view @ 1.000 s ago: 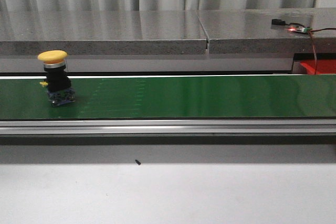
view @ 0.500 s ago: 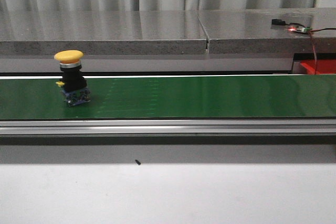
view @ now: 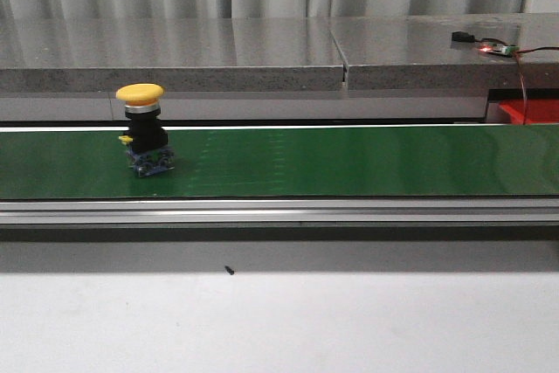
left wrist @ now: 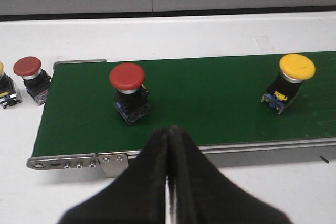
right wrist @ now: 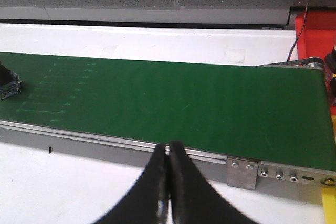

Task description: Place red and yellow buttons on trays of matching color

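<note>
A yellow button (view: 145, 129) (left wrist: 289, 82) stands upright on the green conveyor belt (view: 349, 159), left of its middle. A red button (left wrist: 129, 92) rides the belt (left wrist: 210, 98) behind it, near the belt's start. Another red button (left wrist: 31, 78) rests on the white table beside the belt's end, and a yellow-marked one (left wrist: 6, 88) sits cut off at the frame edge. My left gripper (left wrist: 171, 131) is shut and empty, above the belt's near rail. My right gripper (right wrist: 168, 148) is shut and empty over the near rail further down the belt (right wrist: 184, 103). A red tray (view: 530, 112) (right wrist: 314, 38) stands at the belt's far end.
A grey stone ledge (view: 262, 54) runs behind the belt, with a small lit circuit board and wires (view: 493, 47) on it at the right. Aluminium rails (view: 279, 210) border the belt's near side. White tabletop (view: 279, 321) lies in front, with a small dark speck (view: 229, 270).
The yellow button has travelled rightward along the belt, about sixty pixels in the front view. Nothing else in that view has moved.
</note>
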`<state>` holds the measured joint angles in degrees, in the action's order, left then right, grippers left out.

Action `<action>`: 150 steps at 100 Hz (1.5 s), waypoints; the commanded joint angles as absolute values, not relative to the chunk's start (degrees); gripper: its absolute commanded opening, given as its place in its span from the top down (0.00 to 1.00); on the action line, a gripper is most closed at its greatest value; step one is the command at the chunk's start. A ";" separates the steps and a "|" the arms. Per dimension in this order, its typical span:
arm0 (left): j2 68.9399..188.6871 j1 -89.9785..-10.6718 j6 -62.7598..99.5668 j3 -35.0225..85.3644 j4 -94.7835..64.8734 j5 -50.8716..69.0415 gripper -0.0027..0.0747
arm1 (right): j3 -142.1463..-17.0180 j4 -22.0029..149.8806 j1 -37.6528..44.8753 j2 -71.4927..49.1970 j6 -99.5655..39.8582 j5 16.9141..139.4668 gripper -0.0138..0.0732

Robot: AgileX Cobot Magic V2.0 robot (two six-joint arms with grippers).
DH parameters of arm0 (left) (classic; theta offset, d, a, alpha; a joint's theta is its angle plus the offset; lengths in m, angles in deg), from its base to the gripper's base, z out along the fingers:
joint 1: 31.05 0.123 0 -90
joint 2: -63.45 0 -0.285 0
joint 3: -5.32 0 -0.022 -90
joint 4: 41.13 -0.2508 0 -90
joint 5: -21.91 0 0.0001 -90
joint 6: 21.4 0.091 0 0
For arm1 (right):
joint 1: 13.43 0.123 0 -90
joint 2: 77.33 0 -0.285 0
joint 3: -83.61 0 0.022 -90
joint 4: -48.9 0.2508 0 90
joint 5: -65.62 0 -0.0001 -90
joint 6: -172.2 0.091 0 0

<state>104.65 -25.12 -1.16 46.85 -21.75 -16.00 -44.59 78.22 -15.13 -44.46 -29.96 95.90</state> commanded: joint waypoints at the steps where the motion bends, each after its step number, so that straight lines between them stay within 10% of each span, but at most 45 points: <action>1: 103.07 -26.17 -1.33 46.50 -20.07 -11.05 0.99 | -46.06 79.69 -15.10 -44.10 -30.51 92.53 0.92; 85: 102.57 -32.08 -1.51 48.09 -19.32 -9.36 0.99 | -62.66 79.69 -12.31 -25.85 -32.69 101.47 0.91; 121: 102.57 -32.08 -1.51 48.09 -19.32 -9.36 0.99 | -76.23 79.69 -3.67 -6.36 -32.69 109.92 0.22; 150: 102.57 -32.08 -1.51 48.09 -19.32 -9.36 0.99 | -88.26 79.69 -0.25 7.12 -32.69 117.02 0.16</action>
<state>102.52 -31.72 -1.16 49.57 -20.98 -13.32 -83.35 78.35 -1.21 5.46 -32.08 116.29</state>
